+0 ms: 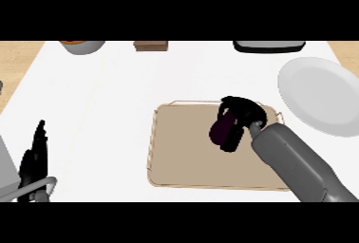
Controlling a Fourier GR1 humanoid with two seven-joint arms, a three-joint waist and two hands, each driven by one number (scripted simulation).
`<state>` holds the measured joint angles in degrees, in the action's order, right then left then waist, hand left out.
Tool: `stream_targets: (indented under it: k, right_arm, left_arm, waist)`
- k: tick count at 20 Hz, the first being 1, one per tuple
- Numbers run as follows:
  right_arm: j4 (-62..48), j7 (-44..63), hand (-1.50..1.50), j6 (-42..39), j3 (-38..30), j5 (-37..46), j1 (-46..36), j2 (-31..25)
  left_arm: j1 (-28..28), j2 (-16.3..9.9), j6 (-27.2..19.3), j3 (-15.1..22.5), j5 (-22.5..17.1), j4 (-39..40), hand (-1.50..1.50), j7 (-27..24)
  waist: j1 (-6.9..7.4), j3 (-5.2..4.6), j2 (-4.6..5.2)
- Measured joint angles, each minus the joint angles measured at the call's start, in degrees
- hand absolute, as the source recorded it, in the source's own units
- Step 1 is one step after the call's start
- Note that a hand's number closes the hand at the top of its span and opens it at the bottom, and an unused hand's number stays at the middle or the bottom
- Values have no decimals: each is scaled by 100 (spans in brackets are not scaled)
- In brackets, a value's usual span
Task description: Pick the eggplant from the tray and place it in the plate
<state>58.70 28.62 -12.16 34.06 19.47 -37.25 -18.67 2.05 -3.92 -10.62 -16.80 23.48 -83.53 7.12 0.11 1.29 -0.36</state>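
A dark purple eggplant (223, 134) lies over the upper right part of the tan tray (186, 161). My right hand (242, 110) sits on its far end with fingers curled round it. Whether the eggplant still touches the tray I cannot tell. The white plate (319, 95) lies to the right of the tray, at the counter's right edge, with nothing on it. My left hand (33, 159) rests at the lower left edge, fingers straight and pointing up, far from the tray.
Along the counter's far edge stand a grey bowl (82, 46), a small brown block (151, 46) and a dark tray-like object (270, 46). A grey metal part (32, 189) shows at the lower left by my left hand.
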Motion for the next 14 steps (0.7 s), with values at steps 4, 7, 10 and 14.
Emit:
stream_targets:
  k: [4,7,10,14]
  right_arm:
    - [-114,-521,150,394,-138,196,-59,-223]
    - [-265,-953,150,793,-329,327,-99,-447]
    - [-342,-1195,150,1298,-515,528,-156,-677]
    - [-321,-1381,150,1901,-707,759,-246,-853]
  left_arm:
    - [5,17,18,-21,-9,-30,0,-32]
    - [9,29,29,-34,-16,-59,0,-59]
    - [46,36,18,-68,-17,-89,0,-51]
    - [67,59,86,-124,-1,-99,0,-62]
  waist:
    - [0,6,27]
    - [2,8,50]
    - [-40,3,42]
    - [-76,1,20]
